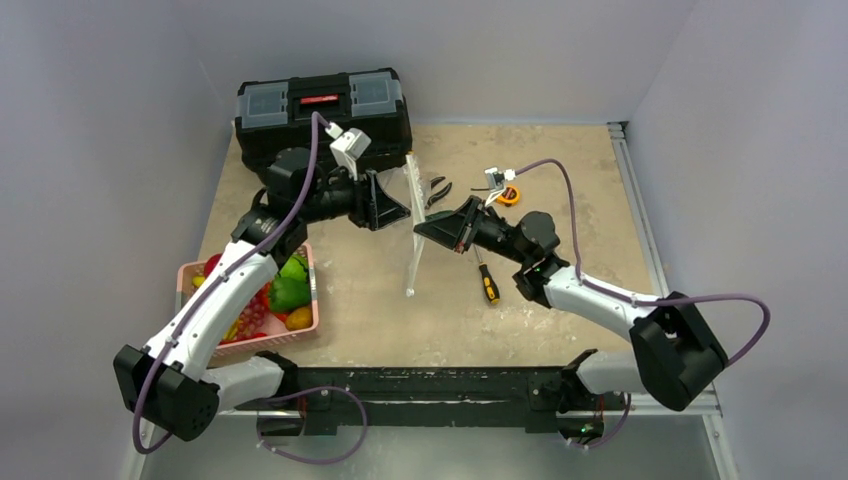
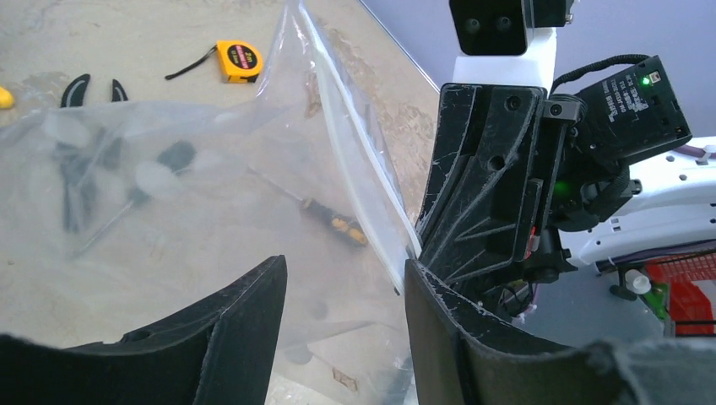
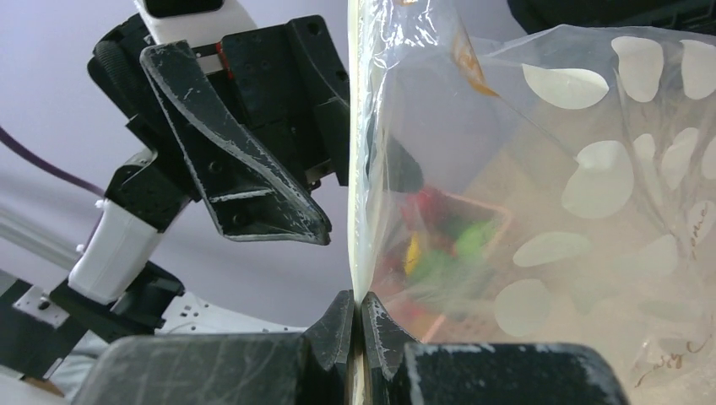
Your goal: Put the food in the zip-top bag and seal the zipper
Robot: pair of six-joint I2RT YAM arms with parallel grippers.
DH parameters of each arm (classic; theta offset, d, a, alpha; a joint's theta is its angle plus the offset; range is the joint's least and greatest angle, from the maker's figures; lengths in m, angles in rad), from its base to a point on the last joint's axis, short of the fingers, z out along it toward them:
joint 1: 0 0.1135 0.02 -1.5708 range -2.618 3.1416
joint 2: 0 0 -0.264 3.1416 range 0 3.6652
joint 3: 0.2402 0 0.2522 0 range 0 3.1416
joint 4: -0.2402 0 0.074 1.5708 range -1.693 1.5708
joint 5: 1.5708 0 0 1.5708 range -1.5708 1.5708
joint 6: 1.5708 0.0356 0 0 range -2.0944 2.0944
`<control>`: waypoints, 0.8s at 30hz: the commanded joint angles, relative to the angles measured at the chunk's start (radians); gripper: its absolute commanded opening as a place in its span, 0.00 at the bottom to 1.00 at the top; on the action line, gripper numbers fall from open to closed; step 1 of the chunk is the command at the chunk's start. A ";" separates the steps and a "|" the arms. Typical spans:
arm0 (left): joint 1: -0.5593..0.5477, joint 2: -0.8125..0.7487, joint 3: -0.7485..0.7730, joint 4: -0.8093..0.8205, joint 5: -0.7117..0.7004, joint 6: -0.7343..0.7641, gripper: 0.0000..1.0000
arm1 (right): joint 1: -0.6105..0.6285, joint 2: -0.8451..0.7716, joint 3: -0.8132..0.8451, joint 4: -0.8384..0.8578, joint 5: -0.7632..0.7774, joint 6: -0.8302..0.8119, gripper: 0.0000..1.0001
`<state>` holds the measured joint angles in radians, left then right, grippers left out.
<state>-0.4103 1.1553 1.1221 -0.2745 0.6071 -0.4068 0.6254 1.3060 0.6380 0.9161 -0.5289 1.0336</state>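
Right gripper (image 3: 356, 297) is sitting closest to its own wrist camera, with both fingers pressing together on the zipper (image 3: 356, 169) at the edge of the bag (image 3: 549, 211). This pinch is lifting the bag off the table (image 1: 560, 170), so it is hanging upright and showing edge-on from above, between the two arms. Gripping by the strip is probably keeping the mouth edge taut and within reach of the other arm.

Left gripper (image 2: 344, 266) is facing the bag with its fingers spread wide. Bag film is lying in the gap between them, and the zipper is running down just beside its right finger. Whether either finger is touching the film cannot be told. The likely intent is to take the opposite lip and pull the mouth open.

Food (image 1: 288, 290) is lying in the basket (image 1: 275, 340) at the left, well apart from the bag. No piece is showing inside the bag. Coloured shapes appearing through the film in the right wrist view are the basket contents behind it, blurred.

Whether the zipper is pressed closed or parted is not readable in any view. Both wrist views are cutting off the bag's lower end, and the left arm is covering part of the basket from above. Two screwdrivers, pliers and a tape measure (image 2: 239, 61) are lying on the table beyond the bag.
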 commanded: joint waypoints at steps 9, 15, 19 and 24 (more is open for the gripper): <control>-0.031 0.032 0.055 0.005 0.064 -0.002 0.48 | -0.004 0.035 -0.011 0.148 -0.077 0.060 0.00; -0.045 0.071 0.065 0.005 0.096 -0.017 0.36 | -0.005 0.056 -0.017 0.201 -0.092 0.090 0.00; -0.053 0.078 0.064 0.014 0.110 -0.025 0.29 | -0.005 0.058 -0.020 0.200 -0.093 0.091 0.00; -0.059 0.063 0.054 0.035 0.112 -0.033 0.13 | -0.003 0.035 -0.011 0.089 -0.081 0.026 0.00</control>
<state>-0.4603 1.2358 1.1427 -0.2798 0.6872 -0.4248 0.6254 1.3685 0.6205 1.0412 -0.5987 1.1095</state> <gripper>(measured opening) 0.189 0.011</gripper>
